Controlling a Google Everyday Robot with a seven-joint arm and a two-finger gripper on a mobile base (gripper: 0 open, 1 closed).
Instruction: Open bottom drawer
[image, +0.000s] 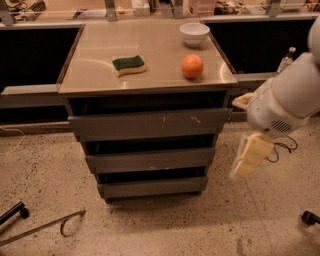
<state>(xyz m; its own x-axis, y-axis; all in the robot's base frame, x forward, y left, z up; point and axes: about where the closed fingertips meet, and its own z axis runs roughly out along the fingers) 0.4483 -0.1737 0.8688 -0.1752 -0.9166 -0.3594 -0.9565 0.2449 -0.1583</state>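
Note:
The bottom drawer (152, 187) is the lowest and narrowest grey front of the three-drawer metal cabinet. It sits pushed in, with a dark gap above it. Above it are the mid-sized drawer front (150, 161) and the tall top front (149, 124) with white scratch marks. My gripper (251, 156), cream-coloured on a white arm (287, 102), hangs to the right of the cabinet a little higher than the cabinet's top. It is apart from the cabinet and touches no drawer.
A green-and-yellow sponge (128, 65), an orange (192, 66) and a white bowl (194, 33) stand on the cabinet top. A bottle (285, 59) stands behind the arm. A metal rod with a hook (45, 226) lies on the floor at the left; a caster (310, 217) at the right.

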